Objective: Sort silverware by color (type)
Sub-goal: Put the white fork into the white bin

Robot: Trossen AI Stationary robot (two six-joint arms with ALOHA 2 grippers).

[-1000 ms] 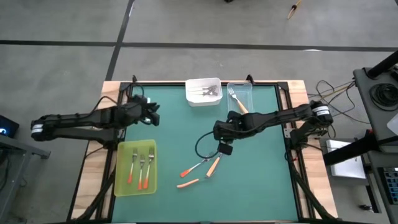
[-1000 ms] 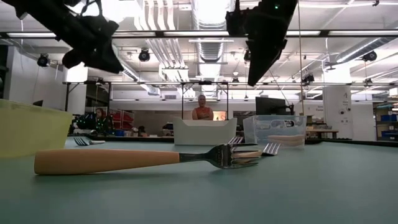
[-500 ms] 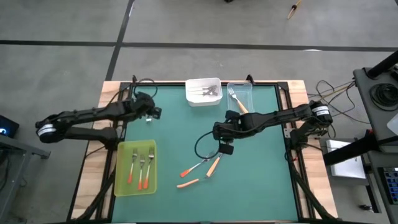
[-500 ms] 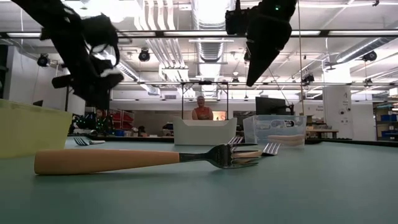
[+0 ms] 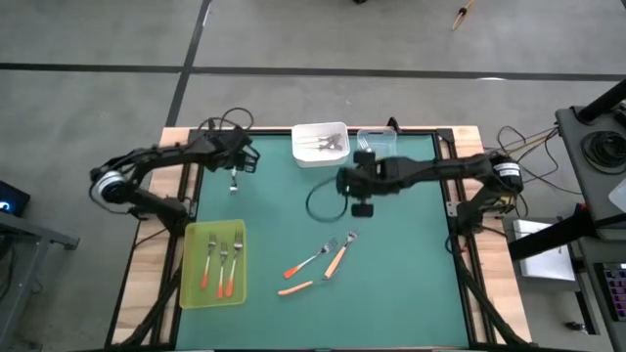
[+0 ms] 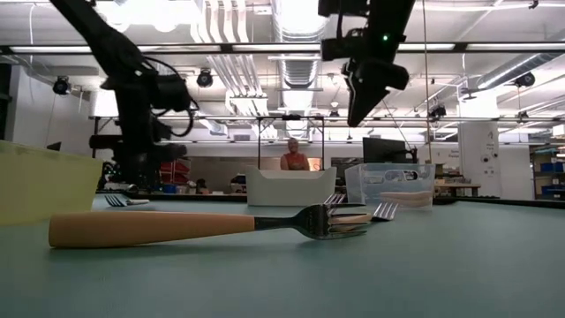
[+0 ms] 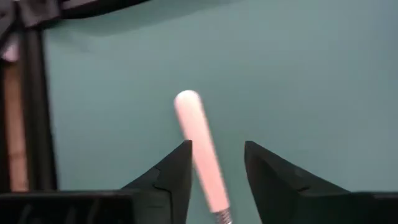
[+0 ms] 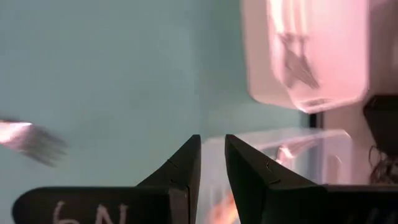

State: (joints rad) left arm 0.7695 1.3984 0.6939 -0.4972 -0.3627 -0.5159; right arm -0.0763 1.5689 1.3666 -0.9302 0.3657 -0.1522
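Left wrist view: white-handled fork (image 7: 200, 149) lies between the left gripper's (image 7: 216, 180) parted fingers (untouched).

grey concrete floor (image 5: 293, 39), ceiling ducts (image 6: 296, 22), strip lights (image 6: 494, 49)

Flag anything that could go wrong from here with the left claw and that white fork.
1. The left claw is open around the white-handled fork, which lies tilted between the fingers; closing could pinch it off-centre and twist it.
2. The right claw hangs mid-table near the white tray, possibly crowding the left arm's delivery path.
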